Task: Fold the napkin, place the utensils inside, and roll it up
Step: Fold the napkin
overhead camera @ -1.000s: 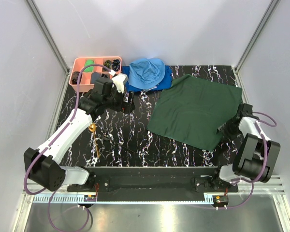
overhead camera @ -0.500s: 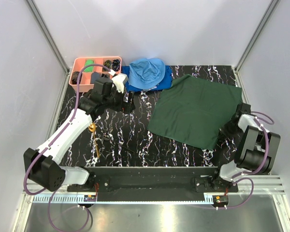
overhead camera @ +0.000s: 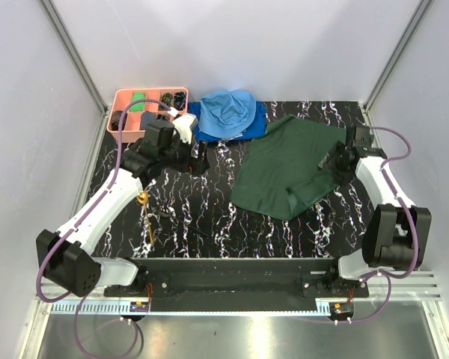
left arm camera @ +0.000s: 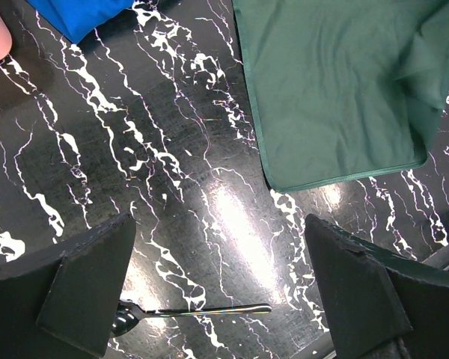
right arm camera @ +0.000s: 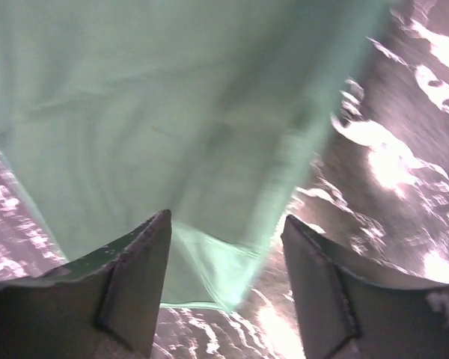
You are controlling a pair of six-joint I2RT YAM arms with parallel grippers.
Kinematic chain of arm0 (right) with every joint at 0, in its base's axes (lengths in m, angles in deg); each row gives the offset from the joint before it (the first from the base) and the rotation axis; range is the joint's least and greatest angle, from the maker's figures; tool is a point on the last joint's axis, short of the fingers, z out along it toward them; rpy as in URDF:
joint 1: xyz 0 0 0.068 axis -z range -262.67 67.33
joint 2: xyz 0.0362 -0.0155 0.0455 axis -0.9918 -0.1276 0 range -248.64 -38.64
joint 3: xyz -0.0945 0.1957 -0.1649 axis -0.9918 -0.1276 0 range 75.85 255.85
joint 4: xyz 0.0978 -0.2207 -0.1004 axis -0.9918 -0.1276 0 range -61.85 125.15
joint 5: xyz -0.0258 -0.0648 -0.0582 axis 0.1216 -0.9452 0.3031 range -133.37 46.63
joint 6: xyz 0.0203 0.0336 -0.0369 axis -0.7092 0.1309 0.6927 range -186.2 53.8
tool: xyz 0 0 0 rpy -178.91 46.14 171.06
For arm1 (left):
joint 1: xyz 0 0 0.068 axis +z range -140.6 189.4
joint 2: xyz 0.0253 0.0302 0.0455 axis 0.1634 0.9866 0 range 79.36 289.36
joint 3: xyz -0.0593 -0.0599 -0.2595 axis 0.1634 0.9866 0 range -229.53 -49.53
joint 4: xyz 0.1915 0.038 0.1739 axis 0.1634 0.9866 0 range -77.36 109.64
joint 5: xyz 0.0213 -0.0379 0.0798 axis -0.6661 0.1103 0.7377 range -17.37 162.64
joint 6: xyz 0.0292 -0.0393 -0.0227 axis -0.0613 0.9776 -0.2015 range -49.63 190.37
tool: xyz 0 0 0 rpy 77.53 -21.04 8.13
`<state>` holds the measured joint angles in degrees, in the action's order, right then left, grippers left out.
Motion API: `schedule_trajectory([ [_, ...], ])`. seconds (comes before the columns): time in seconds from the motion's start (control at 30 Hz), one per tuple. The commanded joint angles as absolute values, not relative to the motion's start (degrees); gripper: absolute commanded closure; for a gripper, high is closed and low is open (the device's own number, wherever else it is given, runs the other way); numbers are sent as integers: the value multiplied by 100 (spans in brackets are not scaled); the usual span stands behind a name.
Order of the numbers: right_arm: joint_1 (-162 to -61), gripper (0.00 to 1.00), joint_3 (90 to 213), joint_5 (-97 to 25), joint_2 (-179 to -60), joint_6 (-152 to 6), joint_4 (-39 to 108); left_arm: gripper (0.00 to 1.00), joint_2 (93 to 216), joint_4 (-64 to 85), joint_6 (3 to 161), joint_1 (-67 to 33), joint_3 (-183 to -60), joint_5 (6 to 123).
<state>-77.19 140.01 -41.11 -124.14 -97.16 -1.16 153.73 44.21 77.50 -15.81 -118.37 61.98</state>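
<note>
The task is at its first step, and that step looks only partly made. The napkin [overhead camera: 273, 168] lies on the right half of the bench [overhead camera: 209, 217], mostly flat, with its near right corner turned up and over toward the middle in a loose, rumpled flap rather than a clean fold. The right end effector [overhead camera: 331, 168] sits right at that flap. In its wrist view its fingers [right arm camera: 131, 288] stand apart, so it reads as released, with an edge of the green cloth showing in the gap between them. That picture is blurred, so whether a finger touches the cloth cannot be told.

The utensils [overhead camera: 144, 217] lie bare on the bench at the left, well apart from the napkin. The left wrist view shows only a spoon [left arm camera: 194, 310]. The left end effector [overhead camera: 197, 159] hovers over the middle of the bench, wide open and empty.

By this judgement the fold remains to be squared off, and placing the utensils inside and rolling the napkin up are not yet begun
</note>
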Motion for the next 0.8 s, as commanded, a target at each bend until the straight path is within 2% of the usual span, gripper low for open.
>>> schedule_trajectory([
  [0.0,-7643,29,13413,-4776,-11837,-9739,-457,2,15301,4147,7836,-1556,-11835,5998],
  [0.2,-7476,43,12727,-4224,-11906,-9976,-98,2,15345,4121,7889,-1556,-11818,5857],
  [0.37,-7563,55,12367,-3195,-12073,-10337,675,2,15362,4112,7880,-1556,-11818,5892],
  [0.77,-8117,64,12120,-3089,-12495,-10751,1379,2,15433,4121,7907,-1556,-11818,5840],
])
